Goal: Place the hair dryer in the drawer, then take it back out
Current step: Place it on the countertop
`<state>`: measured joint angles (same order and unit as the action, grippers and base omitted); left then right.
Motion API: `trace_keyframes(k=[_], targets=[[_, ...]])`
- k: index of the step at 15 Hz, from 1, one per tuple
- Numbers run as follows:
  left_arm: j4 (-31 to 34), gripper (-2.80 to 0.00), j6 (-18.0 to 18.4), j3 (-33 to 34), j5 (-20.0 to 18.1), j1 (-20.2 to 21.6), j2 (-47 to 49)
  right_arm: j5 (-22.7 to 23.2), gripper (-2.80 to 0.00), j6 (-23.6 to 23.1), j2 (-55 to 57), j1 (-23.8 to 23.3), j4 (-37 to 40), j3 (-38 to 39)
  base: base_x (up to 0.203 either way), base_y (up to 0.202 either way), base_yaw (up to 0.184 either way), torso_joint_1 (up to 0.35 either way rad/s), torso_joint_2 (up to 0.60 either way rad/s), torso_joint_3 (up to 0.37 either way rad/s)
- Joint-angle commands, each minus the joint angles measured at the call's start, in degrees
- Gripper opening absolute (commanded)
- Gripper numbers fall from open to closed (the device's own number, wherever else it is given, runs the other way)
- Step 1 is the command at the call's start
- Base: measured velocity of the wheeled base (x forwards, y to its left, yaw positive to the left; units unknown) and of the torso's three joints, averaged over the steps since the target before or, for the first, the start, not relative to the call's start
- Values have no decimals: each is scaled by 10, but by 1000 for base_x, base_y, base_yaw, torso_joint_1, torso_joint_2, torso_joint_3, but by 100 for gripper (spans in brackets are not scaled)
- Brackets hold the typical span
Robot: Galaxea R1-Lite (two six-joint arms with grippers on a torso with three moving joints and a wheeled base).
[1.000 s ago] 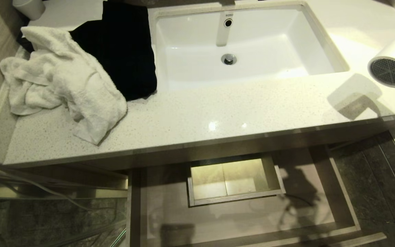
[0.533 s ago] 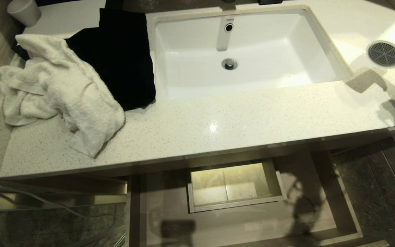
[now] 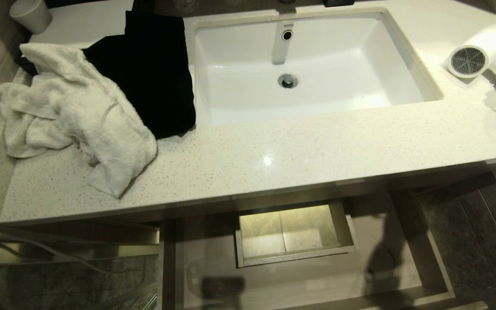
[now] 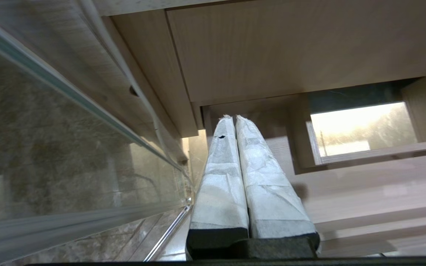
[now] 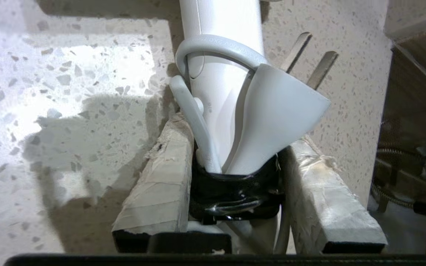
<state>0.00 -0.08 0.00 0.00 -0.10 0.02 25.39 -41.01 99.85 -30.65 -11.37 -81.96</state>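
We see a speckled pale countertop (image 3: 274,146) with a white rectangular sink (image 3: 239,103) sunk into it toward twelve o'clock, its drain (image 3: 287,80) near the middle and an overflow hole (image 3: 287,35) above that. At nine o'clock a crumpled cream-white towel (image 3: 71,112) lies touching a black cloth (image 3: 153,69). A white cup (image 3: 31,15) stands at eleven o'clock. Dark stone floor (image 3: 467,232) shows at four o'clock.

Bathroom: speckled vanity counter (image 3: 274,146), white undermount sink (image 3: 317,99) with drain, crumpled white towel (image 3: 75,112), cup (image 3: 30,15), glass panel (image 4: 50,147), dark marble floor (image 3: 476,241).
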Motion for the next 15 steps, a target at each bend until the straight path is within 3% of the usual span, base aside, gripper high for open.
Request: trace_keyframes(k=[1,6,13,14,15], targets=[[0,-280,0,0,0,0,0,22,0,-15,71,4,2,-28,0,0,0,0,0,0],[0,-280,0,1,-1,0,0,27,0,-17,26,3,-8,-24,0,0,0,0,0,0],[0,-280,0,1,0,0,0,45,0,-10,-154,-1,-8,81,0,0,0,0,0,0],[0,-280,0,1,0,0,0,46,-280,-8,-176,-1,-7,106,0,0,0,0,0,0],[0,-280,0,1,-1,0,0,47,-280,0,-200,-1,-8,132,0,0,0,0,0,0]])
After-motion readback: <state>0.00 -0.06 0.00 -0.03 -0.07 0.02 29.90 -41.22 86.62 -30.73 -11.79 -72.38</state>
